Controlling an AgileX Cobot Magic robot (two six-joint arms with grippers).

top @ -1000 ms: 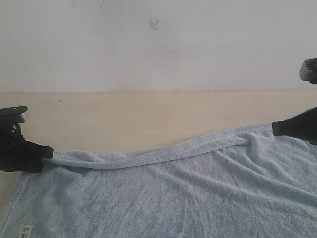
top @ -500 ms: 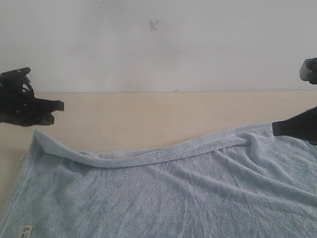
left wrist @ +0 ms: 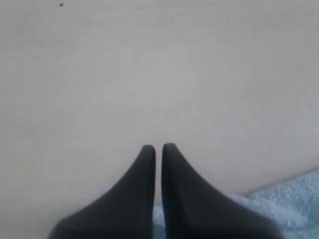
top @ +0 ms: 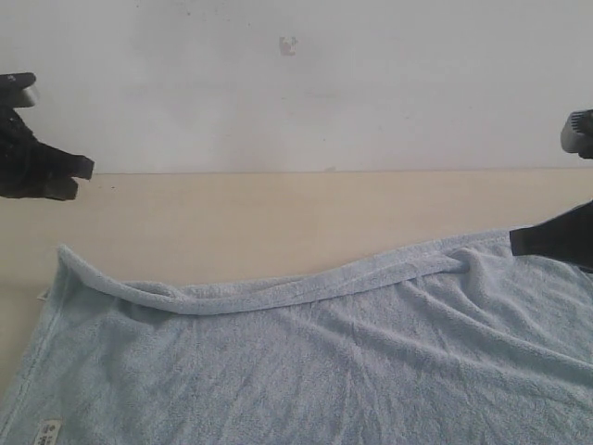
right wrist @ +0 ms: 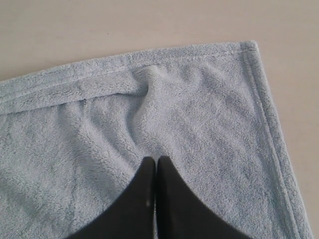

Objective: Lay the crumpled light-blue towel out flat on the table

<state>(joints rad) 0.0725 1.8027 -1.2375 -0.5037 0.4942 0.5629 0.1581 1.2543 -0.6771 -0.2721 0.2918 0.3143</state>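
The light-blue towel (top: 306,362) lies across the near part of the table (top: 278,209). Its far edge is folded over into a long rolled ridge (top: 278,295) running from the left corner towards the right. A white label (top: 46,431) shows at the near-left corner. My left gripper (top: 85,169) hangs shut and empty above the table's far-left part, clear of the towel. In the left wrist view it (left wrist: 158,147) is over bare table, with a bit of towel (left wrist: 294,194) behind it. My right gripper (top: 514,243) is shut at the towel's far-right part, its tips (right wrist: 157,159) over the towel (right wrist: 199,109) near a corner, with no cloth between the jaws.
A white wall (top: 296,93) rises right behind the table, with a small grey mark on it. A strip of bare table runs between the wall and the towel's far edge. Part of the right arm (top: 576,130) shows at the right border.
My left gripper let go of the towel's far-left corner, then rose and pulled back to the left. That corner now lies farther back and left. The right gripper has not moved.
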